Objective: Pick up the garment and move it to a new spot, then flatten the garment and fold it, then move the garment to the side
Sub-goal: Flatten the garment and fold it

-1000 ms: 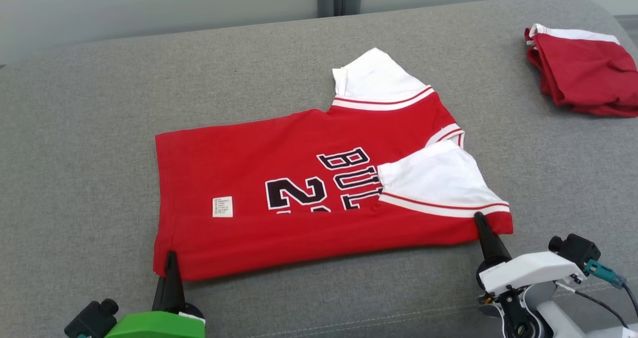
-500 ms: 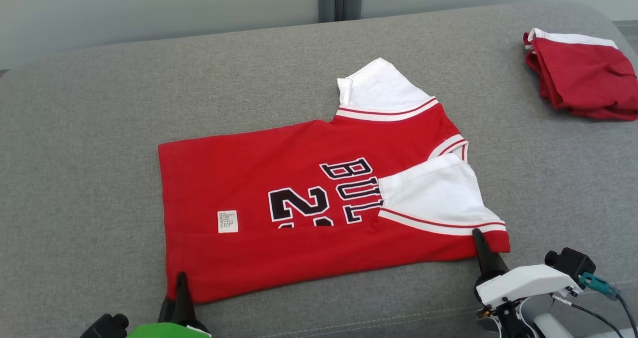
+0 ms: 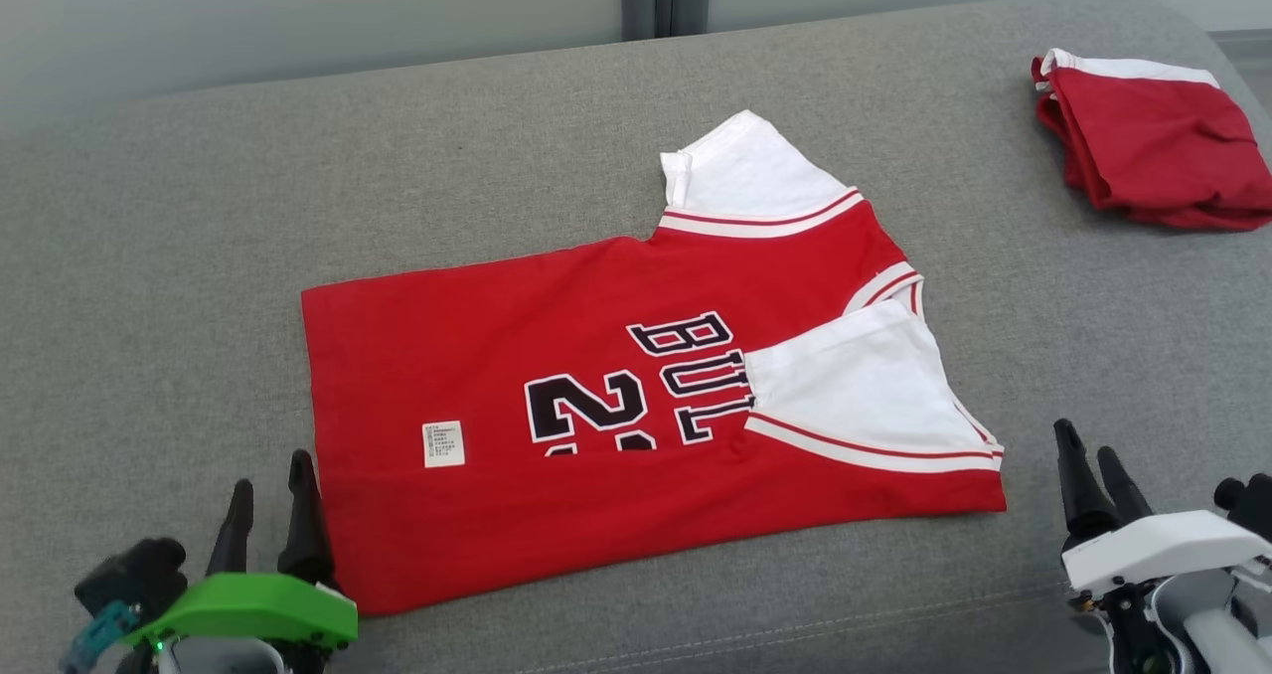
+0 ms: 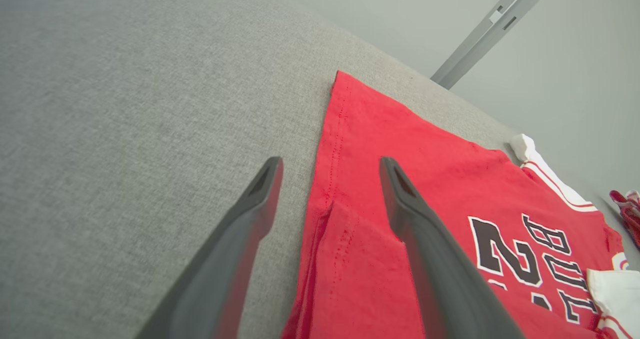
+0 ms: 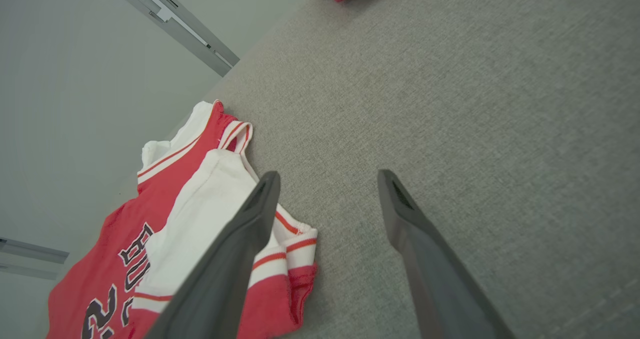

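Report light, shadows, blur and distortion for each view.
Head view: soft even light, no glare, faint shadows; the red jersey with white sleeves sharp on the grey fabric surface. Left wrist view: tilted wide-angle; the open left pincer looms large, soft-edged low down, lettering crisp. Right wrist view: same tilt; the right pincer likewise, cloth weave sharp.

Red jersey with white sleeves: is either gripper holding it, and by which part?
Nothing is held: left gripper and right gripper both stand with open jaws beside the red jersey, which lies on the grey cushion.
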`<state>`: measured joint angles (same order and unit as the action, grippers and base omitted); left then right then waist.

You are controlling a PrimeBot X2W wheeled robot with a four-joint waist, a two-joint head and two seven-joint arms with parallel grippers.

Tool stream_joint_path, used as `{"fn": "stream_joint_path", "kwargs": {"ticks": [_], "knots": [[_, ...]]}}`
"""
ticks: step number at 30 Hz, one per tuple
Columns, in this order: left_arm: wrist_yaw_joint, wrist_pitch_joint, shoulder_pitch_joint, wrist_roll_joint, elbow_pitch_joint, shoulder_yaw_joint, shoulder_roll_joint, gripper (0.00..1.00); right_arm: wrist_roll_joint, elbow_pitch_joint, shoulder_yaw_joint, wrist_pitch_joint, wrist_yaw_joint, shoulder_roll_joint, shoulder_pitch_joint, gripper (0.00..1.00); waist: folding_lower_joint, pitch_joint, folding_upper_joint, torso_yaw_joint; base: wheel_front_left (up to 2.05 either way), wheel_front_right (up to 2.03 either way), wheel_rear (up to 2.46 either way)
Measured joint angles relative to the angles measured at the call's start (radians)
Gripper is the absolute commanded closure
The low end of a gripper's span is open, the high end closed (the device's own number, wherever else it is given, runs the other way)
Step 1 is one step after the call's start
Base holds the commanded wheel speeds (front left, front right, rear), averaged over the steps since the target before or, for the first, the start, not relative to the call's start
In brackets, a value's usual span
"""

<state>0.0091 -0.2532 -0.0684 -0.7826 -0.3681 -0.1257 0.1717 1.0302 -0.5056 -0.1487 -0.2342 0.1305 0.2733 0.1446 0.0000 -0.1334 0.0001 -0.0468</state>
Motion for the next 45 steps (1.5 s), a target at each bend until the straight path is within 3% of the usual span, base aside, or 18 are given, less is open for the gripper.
{"fn": "stream_joint_path", "kwargs": {"ticks": [8, 20, 30, 42, 44, 45], "knots": [[0.018, 0.118, -0.165, 0.107, 0.009, -0.075, 0.096, 0.00, -0.115, 0.107, 0.042, 0.069, 0.000, 0.033, 0.071, 0.00, 0.0000, -0.036, 0.0000, -0.010, 0.00, 0.00, 0.00], [0.017, 0.263, -0.454, 0.216, -0.191, -0.165, 0.171, 0.00, -0.184, 0.300, 0.030, 0.179, 0.000, 0.013, 0.146, 0.00, 0.0000, -0.143, 0.0000, -0.023, 0.00, 0.00, 0.00], [0.015, 0.280, -0.592, 0.239, -0.372, -0.191, 0.170, 0.00, -0.190, 0.413, 0.007, 0.217, 0.000, 0.023, 0.150, 0.00, 0.0001, -0.217, 0.0000, -0.040, 0.00, 0.00, 0.00], [-0.039, 0.261, -0.678, 0.266, -0.500, -0.238, 0.164, 0.00, -0.200, 0.473, 0.003, 0.256, 0.000, 0.027, 0.155, 0.00, 0.0001, -0.240, 0.0000, -0.044, 0.00, 0.00, 0.00], [-0.051, 0.249, -0.684, 0.267, -0.511, -0.246, 0.161, 0.24, -0.202, 0.475, 0.003, 0.259, 0.000, 0.027, 0.162, 0.00, 0.0001, -0.240, 0.0000, -0.042, 0.00, 0.00, 0.00], [-0.055, 0.241, -0.687, 0.270, -0.516, -0.251, 0.158, 0.44, -0.205, 0.476, 0.003, 0.260, 0.000, 0.027, 0.168, 0.00, 0.0001, -0.239, 0.0000, -0.041, 0.00, 0.00, 0.00]]}}
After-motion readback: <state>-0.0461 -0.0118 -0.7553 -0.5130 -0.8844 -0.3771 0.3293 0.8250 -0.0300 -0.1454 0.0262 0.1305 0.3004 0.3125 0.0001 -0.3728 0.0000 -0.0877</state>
